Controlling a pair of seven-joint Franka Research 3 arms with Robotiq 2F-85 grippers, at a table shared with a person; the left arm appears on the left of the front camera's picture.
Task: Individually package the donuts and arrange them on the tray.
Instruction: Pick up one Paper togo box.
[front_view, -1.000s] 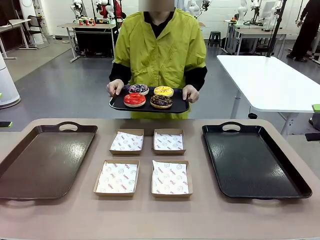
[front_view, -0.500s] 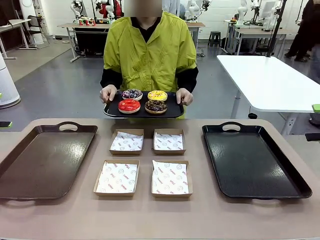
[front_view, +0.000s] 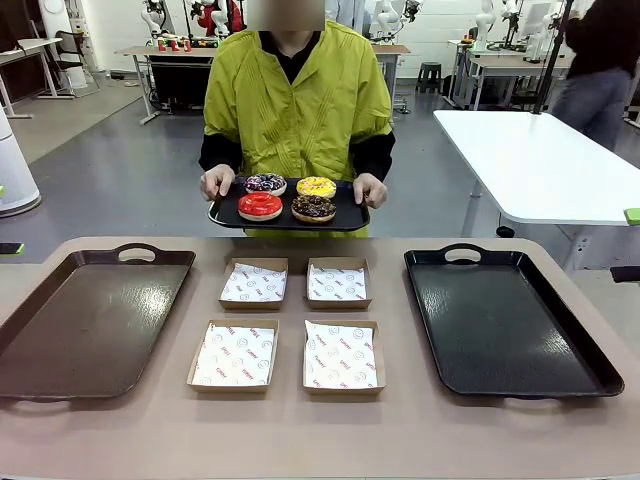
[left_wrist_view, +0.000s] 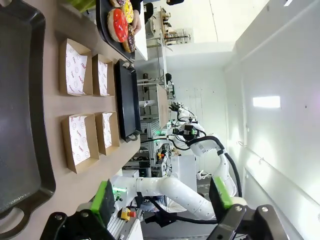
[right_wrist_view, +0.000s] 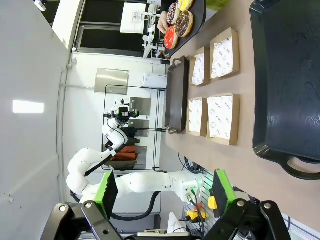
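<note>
Across the table a person holds a small black serving tray (front_view: 289, 219) in both hands, above the far edge. Four donuts lie on it: dark purple with white flecks (front_view: 265, 183), yellow (front_view: 316, 186), glossy red (front_view: 260, 205) and chocolate with sprinkles (front_view: 313, 208). The red donut (left_wrist_view: 119, 24) sits at the top of the left wrist view, and the chocolate donut (right_wrist_view: 184, 22) at the top of the right wrist view. My left gripper (left_wrist_view: 161, 197) and right gripper (right_wrist_view: 164, 190) are both open, empty and well back from the table's things.
Four square cardboard boxes with printed paper liners stand in a two-by-two block mid-table, such as one at the back left (front_view: 253, 283) and one at the front right (front_view: 343, 357). A large brown tray (front_view: 90, 320) lies left and a large black tray (front_view: 505, 320) right, both bare.
The person has shifted a little to the left with the serving tray of donuts and holds it level. Things on the table have not moved.
</note>
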